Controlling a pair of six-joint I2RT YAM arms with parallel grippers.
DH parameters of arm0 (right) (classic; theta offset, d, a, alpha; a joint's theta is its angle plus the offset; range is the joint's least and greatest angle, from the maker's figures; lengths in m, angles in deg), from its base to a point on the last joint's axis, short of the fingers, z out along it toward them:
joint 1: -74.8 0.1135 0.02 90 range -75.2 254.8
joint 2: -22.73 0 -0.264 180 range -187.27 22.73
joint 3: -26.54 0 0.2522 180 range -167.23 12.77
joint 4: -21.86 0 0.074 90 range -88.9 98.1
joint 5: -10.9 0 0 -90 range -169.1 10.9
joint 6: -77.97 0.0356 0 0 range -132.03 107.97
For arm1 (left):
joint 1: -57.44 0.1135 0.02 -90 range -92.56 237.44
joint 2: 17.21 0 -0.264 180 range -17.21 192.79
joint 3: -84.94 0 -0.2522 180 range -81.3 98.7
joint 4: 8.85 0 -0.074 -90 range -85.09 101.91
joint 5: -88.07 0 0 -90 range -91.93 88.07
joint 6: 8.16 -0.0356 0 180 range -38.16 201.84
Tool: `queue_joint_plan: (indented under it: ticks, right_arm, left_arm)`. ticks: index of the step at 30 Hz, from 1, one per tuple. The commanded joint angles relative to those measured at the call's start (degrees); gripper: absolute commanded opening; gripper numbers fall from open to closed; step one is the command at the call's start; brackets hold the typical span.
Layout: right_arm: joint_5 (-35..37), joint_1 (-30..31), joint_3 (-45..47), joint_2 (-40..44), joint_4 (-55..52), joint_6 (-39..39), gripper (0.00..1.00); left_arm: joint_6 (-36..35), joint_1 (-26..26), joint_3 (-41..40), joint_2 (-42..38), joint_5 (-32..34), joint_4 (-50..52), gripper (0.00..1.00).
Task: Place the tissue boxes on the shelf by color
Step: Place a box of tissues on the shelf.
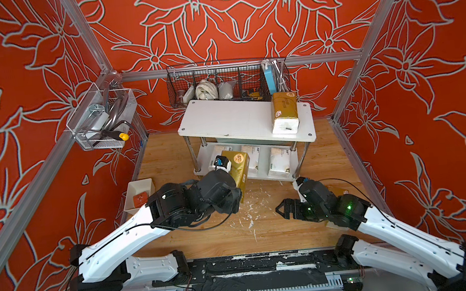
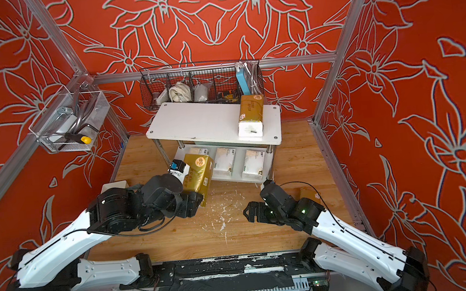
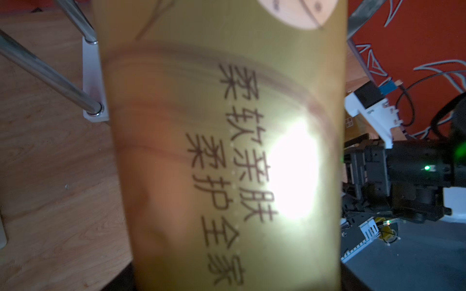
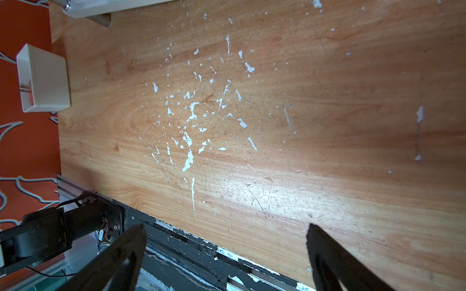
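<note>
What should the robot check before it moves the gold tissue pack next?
1. Left jaws shut on the held gold pack: ok.
2. Free room on the shelf top beside the shelved gold pack: ok.
3. White packs all on the lower tier: ok.
4. Right jaws open, holding nothing: ok.
5. Third gold pack shelved: not ok, it lies on the table, partly under the right arm.
6. Held pack clear of the shelf's front edge: cannot tell.
</note>
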Motion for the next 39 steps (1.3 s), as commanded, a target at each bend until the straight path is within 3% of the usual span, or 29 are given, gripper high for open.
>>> queue_joint_plan:
  ticks: [1,11,15,24,39]
  right_arm:
    - [-0.5,-0.3,-1.4,0.2,0.5,-1.2,0.99]
    - [-0.3,-0.3,-0.3,1.3,0.5,-0.8,0.99]
    - [-0.3,-0.3,0.0,1.9,0.0,-0.5,0.99]
    - [-0.1,-0.3,0.7,3.2,-1.1,0.0,0.99]
    - [0.2,-0.3,1.9,5.3,-2.4,0.8,0.99]
  left_arm:
    - [-4.8,2.9,5.7,2.3,0.9,-0.6,0.73]
    - [-14.3,14.6,24.2,14.4,-5.9,-4.7,0.74]
    - [-16.5,17.7,31.2,20.4,-8.6,-5.1,0.75]
    - [-21.5,22.4,55.6,37.8,-11.4,0.9,0.76]
    - [-22.2,24.7,59.8,46.1,-11.5,-0.4,0.78]
